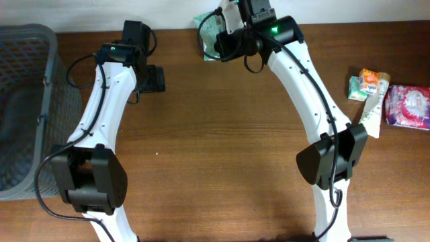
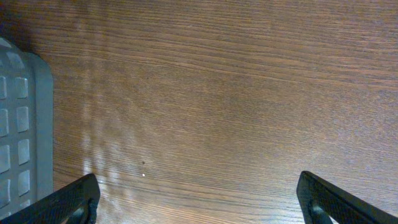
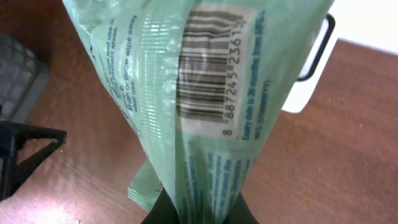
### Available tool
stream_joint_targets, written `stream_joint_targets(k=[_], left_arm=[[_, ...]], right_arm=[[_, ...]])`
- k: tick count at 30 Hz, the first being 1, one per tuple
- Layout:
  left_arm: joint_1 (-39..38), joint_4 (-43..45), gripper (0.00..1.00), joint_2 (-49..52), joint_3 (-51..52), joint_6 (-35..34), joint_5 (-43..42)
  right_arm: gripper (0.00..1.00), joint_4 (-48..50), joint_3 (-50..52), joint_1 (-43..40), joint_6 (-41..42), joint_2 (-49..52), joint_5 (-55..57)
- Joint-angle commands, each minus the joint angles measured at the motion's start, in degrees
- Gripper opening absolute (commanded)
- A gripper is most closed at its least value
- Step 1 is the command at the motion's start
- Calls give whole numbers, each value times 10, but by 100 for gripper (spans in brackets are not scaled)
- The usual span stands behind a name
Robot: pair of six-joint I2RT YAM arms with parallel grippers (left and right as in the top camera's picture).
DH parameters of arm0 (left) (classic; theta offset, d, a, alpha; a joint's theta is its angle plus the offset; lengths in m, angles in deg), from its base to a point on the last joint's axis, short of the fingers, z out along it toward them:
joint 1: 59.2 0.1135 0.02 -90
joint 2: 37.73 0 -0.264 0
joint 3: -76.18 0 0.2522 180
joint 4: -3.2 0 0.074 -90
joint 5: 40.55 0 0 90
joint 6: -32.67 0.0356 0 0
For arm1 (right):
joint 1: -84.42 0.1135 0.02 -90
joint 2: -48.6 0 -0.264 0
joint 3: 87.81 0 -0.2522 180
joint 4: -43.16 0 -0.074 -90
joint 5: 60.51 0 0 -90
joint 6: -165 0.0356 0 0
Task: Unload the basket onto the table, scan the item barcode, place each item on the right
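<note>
A pale green plastic pack (image 3: 205,93) with blue print fills the right wrist view, its white barcode label (image 3: 211,71) facing the camera. My right gripper (image 3: 202,214) is shut on the pack's lower end, the film pinched between the dark fingers. In the overhead view the green pack (image 1: 209,32) shows at the table's far edge, beside the right gripper (image 1: 232,30). My left gripper shows at the left edge (image 3: 25,155) of the right wrist view, and a white device with a black loop (image 3: 314,56) lies behind the pack. My left gripper (image 2: 199,202) hangs open over bare wood.
A grey mesh basket (image 1: 23,107) stands at the table's left edge, its rim (image 2: 25,124) also in the left wrist view. Several small packs lie at the right: an orange-and-green one (image 1: 368,82), a white tube (image 1: 374,107) and a pink pouch (image 1: 408,106).
</note>
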Motion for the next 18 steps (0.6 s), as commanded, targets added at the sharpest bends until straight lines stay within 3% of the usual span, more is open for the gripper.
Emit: stream_joint_targets(k=[1, 4, 9, 11, 13, 14, 15, 17, 18], left_arm=[[0, 1, 99, -8, 2, -7, -3], [0, 1, 99, -8, 2, -7, -3], [0, 1, 99, -8, 2, -7, -2], [0, 1, 99, -8, 2, -7, -3], [0, 1, 99, -8, 2, -7, -3], [0, 1, 99, -8, 2, -7, -3], [0, 1, 99, -8, 2, -7, -3], [0, 1, 99, -8, 2, -7, -3], [0, 1, 99, -8, 2, -7, -3]], right_arm=[[4, -68, -6, 2, 16, 0, 5], [4, -136, 81, 2, 16, 12, 5], [5, -46, 288, 2, 16, 13, 44], [13, -35, 312, 2, 16, 13, 46], [43, -54, 296, -1, 19, 12, 46], [45, -92, 264, -12, 58, 12, 46], [67, -131, 229, -30, 81, 12, 41], [95, -171, 197, -70, 80, 12, 11], [97, -188, 197, -111, 80, 14, -18]])
